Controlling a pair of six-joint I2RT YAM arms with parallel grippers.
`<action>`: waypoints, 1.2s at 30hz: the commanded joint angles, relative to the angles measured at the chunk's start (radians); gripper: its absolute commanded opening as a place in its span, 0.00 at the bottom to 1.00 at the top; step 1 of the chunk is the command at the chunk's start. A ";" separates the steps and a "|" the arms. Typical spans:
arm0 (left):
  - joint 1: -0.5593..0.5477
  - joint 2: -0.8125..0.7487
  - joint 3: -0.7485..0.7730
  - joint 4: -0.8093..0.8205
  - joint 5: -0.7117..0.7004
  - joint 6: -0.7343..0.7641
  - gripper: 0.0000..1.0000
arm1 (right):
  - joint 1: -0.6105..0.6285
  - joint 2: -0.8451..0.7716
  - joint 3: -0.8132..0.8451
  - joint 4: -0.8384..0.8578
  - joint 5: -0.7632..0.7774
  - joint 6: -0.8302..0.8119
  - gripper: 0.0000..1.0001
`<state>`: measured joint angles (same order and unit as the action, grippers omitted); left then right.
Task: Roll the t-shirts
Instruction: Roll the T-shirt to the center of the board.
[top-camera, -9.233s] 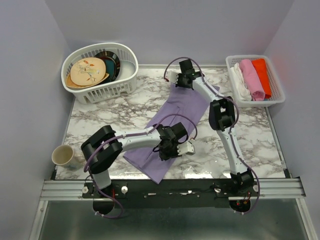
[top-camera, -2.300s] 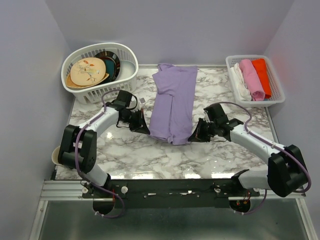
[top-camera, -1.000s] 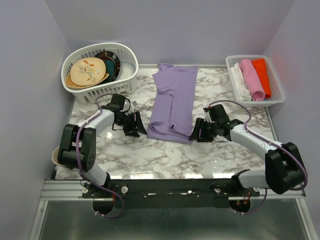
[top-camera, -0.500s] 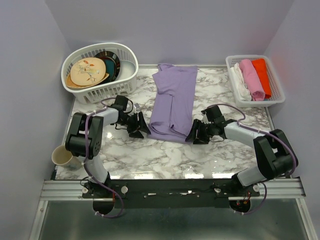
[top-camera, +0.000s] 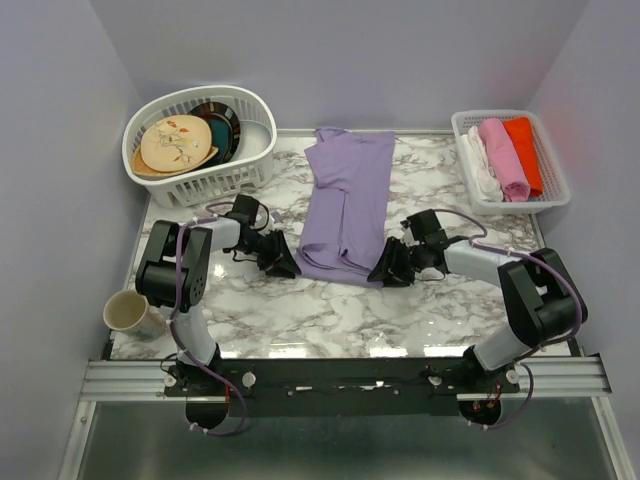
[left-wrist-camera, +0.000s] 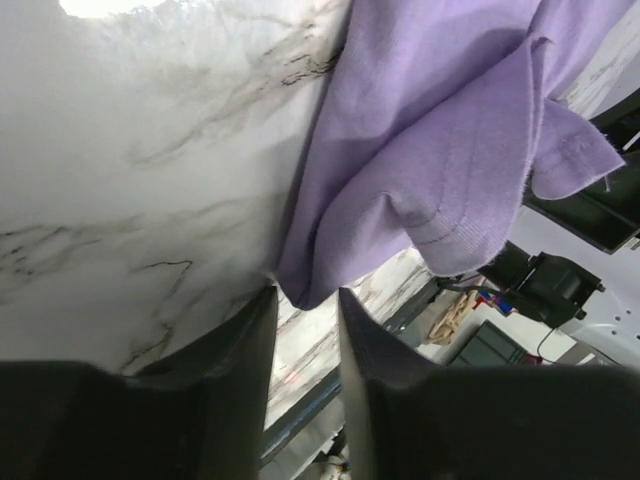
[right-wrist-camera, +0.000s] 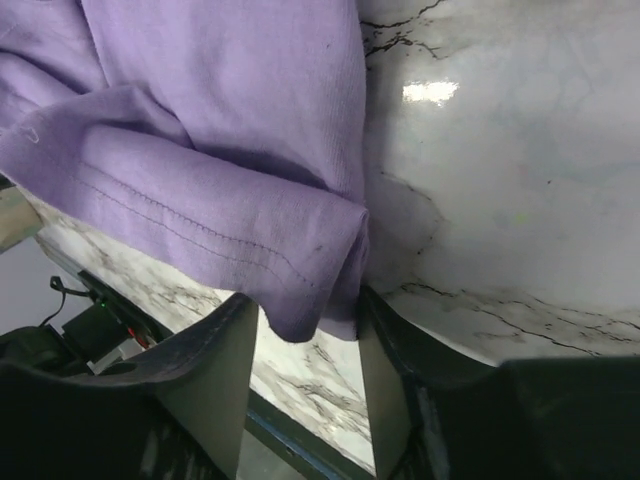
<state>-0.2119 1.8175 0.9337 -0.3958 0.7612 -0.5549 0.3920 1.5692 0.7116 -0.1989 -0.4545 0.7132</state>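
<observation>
A white basket (top-camera: 205, 185) at the far left of the table (top-camera: 330, 310) holds a floral plate (top-camera: 178, 142) and a dark plate (top-camera: 222, 120). A tray (top-camera: 515, 205) at the far right holds a white roll (top-camera: 482, 162), a pink roll (top-camera: 503, 158) and an orange-red roll (top-camera: 526, 150). A cup (top-camera: 126, 313) stands at the near-left corner.

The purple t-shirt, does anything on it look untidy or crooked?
Yes. At the near hem of the t-shirt the folded layers do not line up: one hemmed flap sticks out loose, and the corners are bunched rather than flat. Nothing looks torn.
</observation>
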 joint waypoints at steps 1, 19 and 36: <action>-0.014 0.043 -0.038 0.008 -0.045 0.003 0.29 | -0.005 0.057 -0.001 -0.097 0.075 -0.001 0.49; -0.023 0.042 -0.059 0.043 -0.046 -0.002 0.07 | -0.010 0.049 -0.076 -0.048 0.083 0.041 0.45; -0.046 -0.225 -0.180 0.069 0.026 -0.065 0.00 | -0.117 -0.126 -0.113 -0.138 -0.199 -0.142 0.03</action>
<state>-0.2371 1.7355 0.8238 -0.3355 0.7815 -0.5823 0.2913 1.5074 0.6174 -0.2142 -0.5777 0.6563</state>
